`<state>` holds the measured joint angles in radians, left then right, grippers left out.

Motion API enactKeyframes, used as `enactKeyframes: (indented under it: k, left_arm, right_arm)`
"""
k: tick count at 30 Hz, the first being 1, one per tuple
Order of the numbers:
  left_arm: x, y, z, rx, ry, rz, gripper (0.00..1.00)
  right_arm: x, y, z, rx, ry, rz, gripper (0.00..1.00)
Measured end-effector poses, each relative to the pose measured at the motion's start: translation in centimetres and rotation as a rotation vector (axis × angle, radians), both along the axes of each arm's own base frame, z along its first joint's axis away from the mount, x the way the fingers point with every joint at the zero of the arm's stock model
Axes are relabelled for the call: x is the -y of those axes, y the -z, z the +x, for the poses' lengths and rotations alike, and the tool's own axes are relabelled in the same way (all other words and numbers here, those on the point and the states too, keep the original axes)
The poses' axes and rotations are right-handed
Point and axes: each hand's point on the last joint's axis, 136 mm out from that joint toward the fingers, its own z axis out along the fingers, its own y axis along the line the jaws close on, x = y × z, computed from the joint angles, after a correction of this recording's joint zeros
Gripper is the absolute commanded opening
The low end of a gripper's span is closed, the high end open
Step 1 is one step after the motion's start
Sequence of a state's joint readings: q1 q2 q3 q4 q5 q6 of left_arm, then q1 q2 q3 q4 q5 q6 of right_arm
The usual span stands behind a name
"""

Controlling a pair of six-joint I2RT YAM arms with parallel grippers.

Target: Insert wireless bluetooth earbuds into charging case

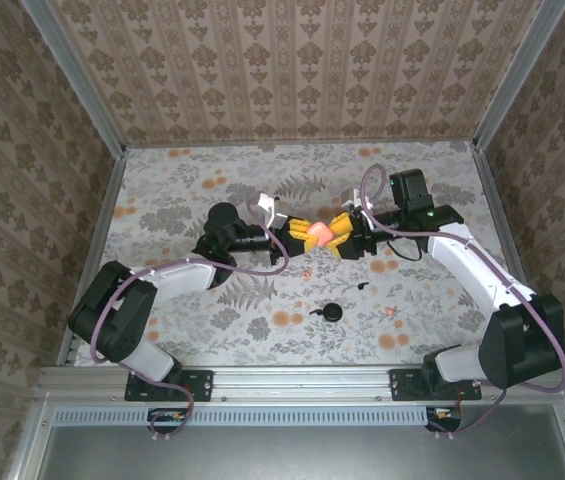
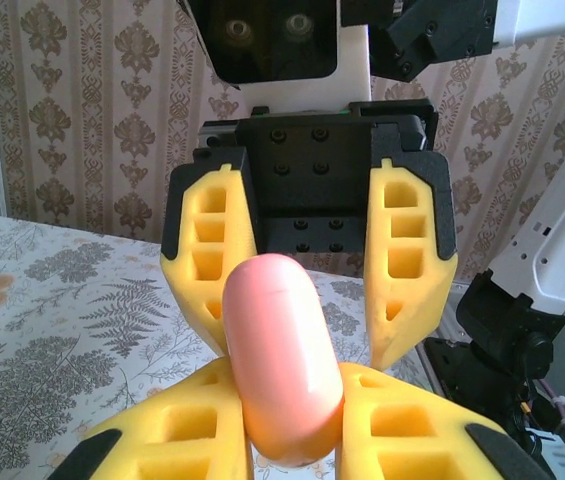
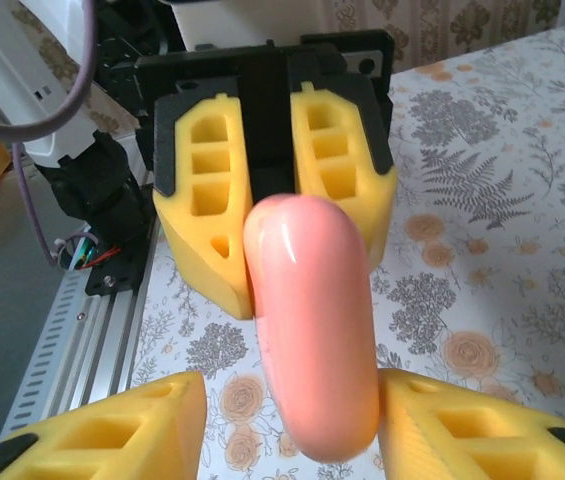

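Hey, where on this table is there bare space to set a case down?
Bare: the far strip of table along the back wall, and the near patch between the left arm and the black piece. Crowded: the middle, where left gripper and right gripper meet at the pink case, and around the pink earbud just nearer.

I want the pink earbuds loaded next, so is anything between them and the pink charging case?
Only its lid: the pink charging case looks closed, clamped in the left gripper above the table, with the right gripper open around it. The pink earbuds lie on the table.
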<state>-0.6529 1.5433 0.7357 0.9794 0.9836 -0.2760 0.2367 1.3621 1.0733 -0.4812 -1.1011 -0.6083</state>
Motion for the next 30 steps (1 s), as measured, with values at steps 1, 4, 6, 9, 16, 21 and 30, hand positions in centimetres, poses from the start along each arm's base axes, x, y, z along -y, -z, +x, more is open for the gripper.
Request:
enactKeyframes:
  k: [1, 4, 6, 9, 16, 21, 30]
  left_arm:
    - [0.0, 0.0, -0.1, 0.002, 0.005, -0.001, 0.19]
    - [-0.1, -0.2, -0.4, 0.007, 0.02, -0.003, 0.19]
    - [-0.1, -0.3, -0.5, 0.009, 0.026, -0.003, 0.19]
    - [-0.1, -0.3, -0.7, 0.01, 0.033, -0.003, 0.21]
    - [-0.3, 0.1, -0.3, 0.035, 0.002, 0.023, 0.54]
    - [-1.1, 0.8, -0.1, 0.101, -0.058, 0.124, 0.55]
    - [-1.9, 2.1, -0.2, 0.209, -0.071, 0.293, 0.55]
  right_arm:
    - [0.0, -0.2, 0.0, 0.009, -0.006, 0.002, 0.37]
    - [0.0, -0.4, 0.0, 0.03, -0.023, 0.003, 0.23]
    - [0.0, -0.4, -0.1, 0.035, -0.032, 0.005, 0.15]
    - [0.1, -0.5, -0.2, 0.04, -0.038, 0.0, 0.12]
    - [0.3, -0.4, -0.4, 0.059, -0.042, -0.045, 0.12]
    - [0.8, 1.3, -0.3, 0.151, -0.001, -0.217, 0.13]
    - [0.5, 2.8, -0.9, 0.304, -0.015, -0.418, 0.13]
